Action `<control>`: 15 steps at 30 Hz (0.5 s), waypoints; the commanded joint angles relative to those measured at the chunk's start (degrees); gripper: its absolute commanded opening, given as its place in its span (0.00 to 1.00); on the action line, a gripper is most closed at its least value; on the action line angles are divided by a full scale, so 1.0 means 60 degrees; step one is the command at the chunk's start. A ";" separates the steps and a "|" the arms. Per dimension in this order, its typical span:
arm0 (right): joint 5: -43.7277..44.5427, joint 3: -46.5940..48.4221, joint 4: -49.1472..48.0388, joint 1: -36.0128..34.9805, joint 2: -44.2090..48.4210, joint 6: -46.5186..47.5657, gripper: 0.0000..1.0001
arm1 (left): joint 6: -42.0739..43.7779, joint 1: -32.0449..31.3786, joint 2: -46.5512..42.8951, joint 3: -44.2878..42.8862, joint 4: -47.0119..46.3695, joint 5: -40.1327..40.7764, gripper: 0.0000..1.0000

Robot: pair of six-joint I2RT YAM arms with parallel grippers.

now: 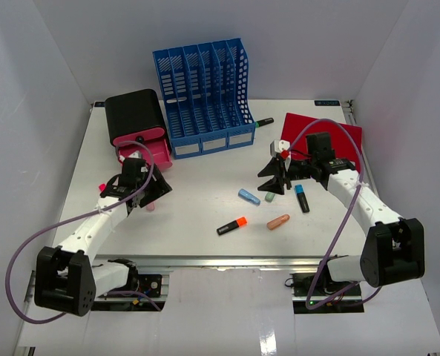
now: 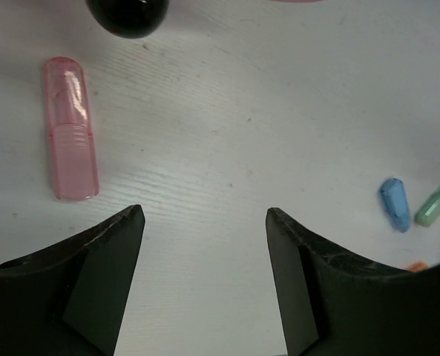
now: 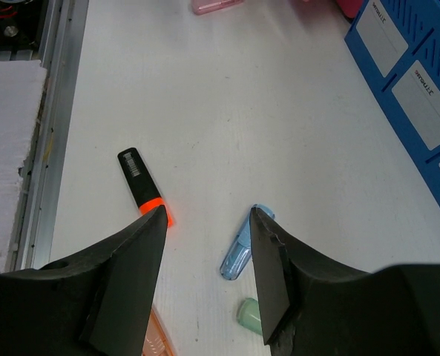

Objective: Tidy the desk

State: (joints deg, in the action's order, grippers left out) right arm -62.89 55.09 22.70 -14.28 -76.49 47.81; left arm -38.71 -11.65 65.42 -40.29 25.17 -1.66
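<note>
Mostly unfinished: orange highlighter (image 1: pixel 232 225), blue cap (image 1: pixel 248 196) and pink cap (image 2: pixel 71 130) lie loose on tabletop (image 1: pixel 205 167); left fingers (image 2: pixel 93 259) and right fingers (image 3: pixel 123 267) spread, empty.

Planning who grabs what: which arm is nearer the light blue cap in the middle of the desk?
Right. The right fingers hang just beside the light blue cap. The left fingers are far off across the desk, by the pink cap.
</note>
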 commanded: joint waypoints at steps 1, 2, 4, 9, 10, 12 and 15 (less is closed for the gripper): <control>-0.0113 0.0398 0.0099 -0.0022 0.0354 0.0144 0.55 | 0.0332 -0.0124 -0.0102 0.0035 0.0999 0.2151 0.76; -0.0104 0.0393 0.0099 -0.0022 0.0385 0.0181 0.55 | 0.0330 -0.0124 -0.0160 0.0167 0.0976 0.2288 0.75; -0.0113 0.0384 0.0099 -0.0022 0.0409 0.0224 0.55 | 0.0392 -0.0124 -0.0209 0.0414 0.0879 0.2536 0.74; -0.0260 0.0401 0.0146 -0.0022 0.0318 0.0228 0.55 | 0.0525 -0.0127 -0.0390 0.1237 -0.0233 0.2925 0.73; -0.0279 0.0410 0.0155 -0.0022 0.0290 0.0210 0.55 | 0.0544 -0.0136 -0.0409 0.1432 -0.0594 0.2916 0.73; -0.0281 0.0398 0.0158 -0.0022 0.0250 0.0223 0.55 | 0.0563 -0.0127 -0.0236 0.1667 -0.1222 0.2909 0.73; -0.0270 0.0398 0.0158 -0.0022 0.0225 0.0235 0.55 | 0.0605 -0.0138 0.0285 0.1483 -0.1455 0.2985 0.73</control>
State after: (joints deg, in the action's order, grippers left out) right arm -63.18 55.09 23.05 -14.28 -75.46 48.47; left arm -36.15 -12.34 65.29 -30.46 22.69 13.93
